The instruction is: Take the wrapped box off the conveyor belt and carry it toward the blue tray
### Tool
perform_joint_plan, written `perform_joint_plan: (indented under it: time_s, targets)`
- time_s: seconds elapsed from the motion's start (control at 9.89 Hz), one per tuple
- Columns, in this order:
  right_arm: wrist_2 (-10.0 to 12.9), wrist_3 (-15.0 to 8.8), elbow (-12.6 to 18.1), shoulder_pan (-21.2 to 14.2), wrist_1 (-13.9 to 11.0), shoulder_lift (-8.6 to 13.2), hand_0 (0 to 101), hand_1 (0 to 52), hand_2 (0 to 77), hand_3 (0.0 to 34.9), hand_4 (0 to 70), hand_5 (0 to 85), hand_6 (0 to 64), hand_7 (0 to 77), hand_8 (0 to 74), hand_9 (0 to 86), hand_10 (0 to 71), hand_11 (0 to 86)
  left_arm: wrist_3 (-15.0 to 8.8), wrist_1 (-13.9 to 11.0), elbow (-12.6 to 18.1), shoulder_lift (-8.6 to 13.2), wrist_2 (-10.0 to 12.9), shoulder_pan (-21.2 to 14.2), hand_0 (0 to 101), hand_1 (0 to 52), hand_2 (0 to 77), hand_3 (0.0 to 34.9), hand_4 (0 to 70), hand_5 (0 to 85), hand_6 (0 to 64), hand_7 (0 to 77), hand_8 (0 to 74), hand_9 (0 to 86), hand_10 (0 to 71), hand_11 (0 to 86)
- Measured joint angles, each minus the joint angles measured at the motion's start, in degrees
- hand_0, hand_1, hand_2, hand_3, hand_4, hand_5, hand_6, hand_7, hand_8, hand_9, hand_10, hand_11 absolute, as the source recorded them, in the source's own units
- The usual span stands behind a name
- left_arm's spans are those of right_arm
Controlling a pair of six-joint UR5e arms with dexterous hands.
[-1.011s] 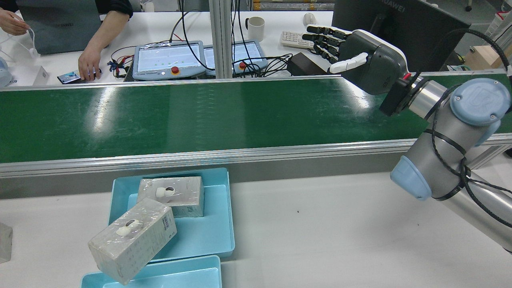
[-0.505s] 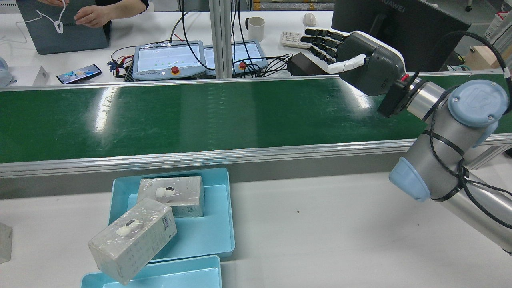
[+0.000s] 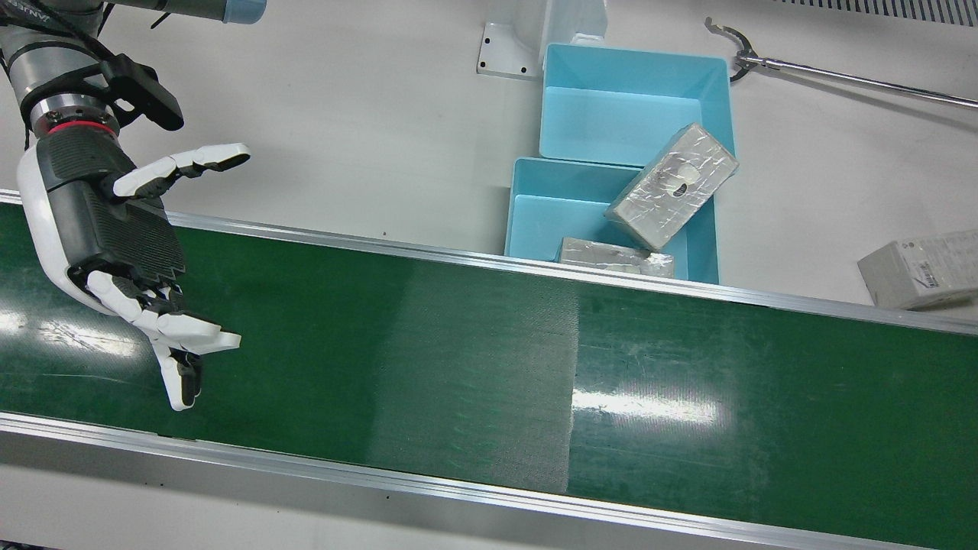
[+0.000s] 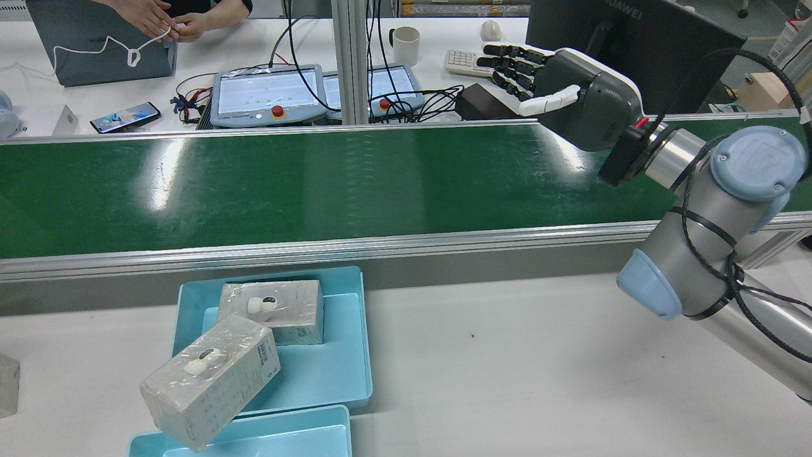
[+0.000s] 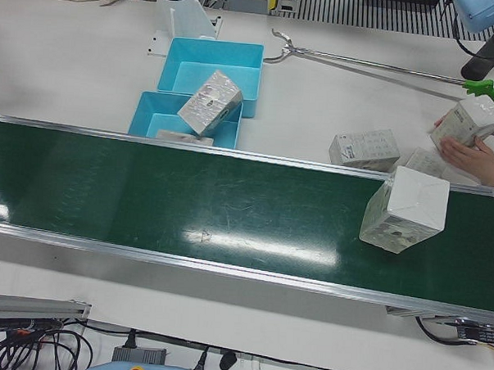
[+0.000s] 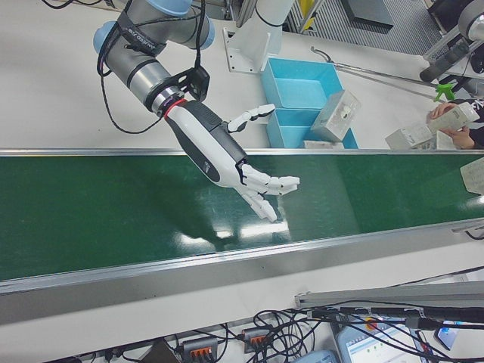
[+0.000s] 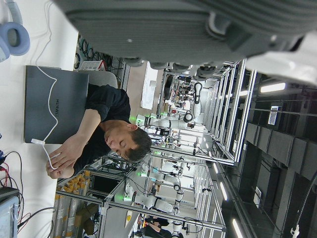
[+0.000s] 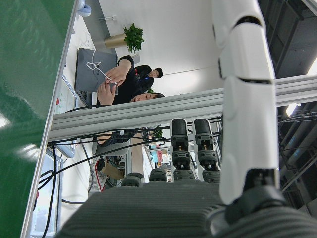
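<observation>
A wrapped box (image 5: pixel 404 210) sits tilted on the green conveyor belt (image 5: pixel 189 199) at its right end in the left-front view; its edge also shows in the right-front view (image 6: pixel 475 175). My right hand (image 3: pixel 114 229) is open and empty, hovering turned on its side over the other end of the belt (image 3: pixel 458 359); it also shows in the rear view (image 4: pixel 571 95) and the right-front view (image 6: pixel 227 151). Two blue trays (image 3: pixel 565 206) stand beside the belt; one wrapped box (image 3: pixel 672 187) leans on their rims, another (image 3: pixel 617 257) lies inside. Only the left hand's palm (image 7: pixel 198 29) shows.
A long grabber tool (image 3: pixel 840 76) lies on the table past the trays. Loose boxes (image 5: pixel 363 147) lie near the belt, and a person's hand holds one (image 5: pixel 471 121). Teach pendants (image 4: pixel 266 95) and a monitor stand behind the belt.
My right hand has shifted very slightly and stays open over the belt. The person's hands at the back table have moved. The boxes in the tray have not moved.
</observation>
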Motion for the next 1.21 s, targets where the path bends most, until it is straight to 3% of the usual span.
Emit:
perform_joint_plan:
  time_s: [0.81,1.21]
  targets:
    - [0.02,-0.1,-0.13,-0.07,0.0,-0.11,49,14.2,12.0,1.9,20.2,18.0,8.7,22.9,1.1,3.3,0.0,2.2,0.0,0.0,0.0,0.0,0.0,0.0,0,0.0,0.5,0.0,0.0,1.1,0.0,0.5,0.5,0.0,0.5,0.0]
    - [0.03,-0.42,-1.63,-0.32,0.54,-0.12,48,14.2,12.0,1.9,19.1,17.5,8.7,22.9,1.1,3.3,0.5,2.2,0.0,0.0,0.0,0.0,0.0,0.0,0,0.0,1.1,0.0,0.0,1.1,0.0,0.5,0.5,0.5,0.0,0.5]
